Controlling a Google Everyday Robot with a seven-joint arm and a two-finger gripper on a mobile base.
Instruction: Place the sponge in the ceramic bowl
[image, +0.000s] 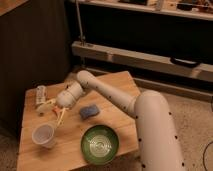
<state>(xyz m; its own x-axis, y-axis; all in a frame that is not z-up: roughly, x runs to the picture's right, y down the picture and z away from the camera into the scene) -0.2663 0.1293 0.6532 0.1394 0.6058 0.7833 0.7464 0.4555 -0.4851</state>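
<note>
At centre left over the wooden table (30, 156), the gripper (55, 114) hangs, seemingly spread and empty, with the blue sponge (90, 111) lying just right of it, up-frame from the green ceramic bowl (101, 145).

Wooden table (120, 82) with sponge (89, 111), ceramic bowl (100, 145), cup (43, 135); claw (56, 117) above it.

My arm (111, 96) reads as smooth off-white tubing. A fat rounded segment carries small dark dots along its edges, then narrows through bulbous joints to the gripper (56, 114), pale and yellowish, over the left of the wooden table (120, 82).
</note>
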